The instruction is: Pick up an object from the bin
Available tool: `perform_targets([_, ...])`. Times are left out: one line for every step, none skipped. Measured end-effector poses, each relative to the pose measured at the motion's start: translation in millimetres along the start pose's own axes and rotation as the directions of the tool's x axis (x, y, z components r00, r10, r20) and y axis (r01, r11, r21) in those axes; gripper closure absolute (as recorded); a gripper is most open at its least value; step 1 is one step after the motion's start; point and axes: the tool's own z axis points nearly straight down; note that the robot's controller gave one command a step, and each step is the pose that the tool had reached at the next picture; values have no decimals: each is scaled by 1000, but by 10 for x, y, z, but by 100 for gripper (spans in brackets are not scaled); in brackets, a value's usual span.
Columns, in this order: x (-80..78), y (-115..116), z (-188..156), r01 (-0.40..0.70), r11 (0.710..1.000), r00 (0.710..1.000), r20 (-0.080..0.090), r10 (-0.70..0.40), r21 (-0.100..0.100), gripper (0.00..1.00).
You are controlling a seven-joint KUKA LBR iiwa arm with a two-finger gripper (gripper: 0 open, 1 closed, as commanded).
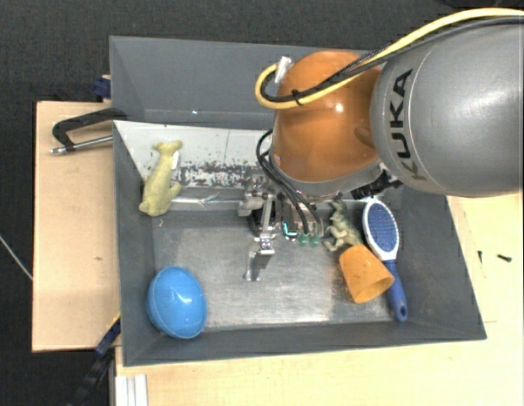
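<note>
Overhead view of a grey metal bin (135, 252) holding a few loose things. A large silver robot arm (465, 100) enters from the right, with a rounded orange cover (321, 125) at its wrist and a yellow cable (397, 45) looping over it.

Below the cover, the metal hand (262, 248) hangs low over bare floor near the middle of the bin. Whether the hand is spread or pressed together cannot be told from this angle.

The things nearest the hand are to its right. A small mottled green thing (338, 227), too small to identify, sits just beside it, partly under the wrist. Next to that, an orange cup (363, 273) lies on its side. A blue hairbrush (381, 231) with an oval, white-dotted head lies against the cup, its handle running toward the bin's near right corner.

The other things lie well apart from the hand. A pale yellow soft toy animal (161, 189) leans against the sloping wall at the far left corner. A bright blue plastic egg (176, 301) rests in the near left corner, close to the front wall.
</note>
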Motion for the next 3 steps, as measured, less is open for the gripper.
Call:
perform_targets([-17,-431,-1082,150,989,988,22,-150,2,0])
perform_targets([-453,-365,23,-118,993,993,4,118,-1,0])
perform_targets([-600,-1081,965,192,981,981,4,-192,2,0])
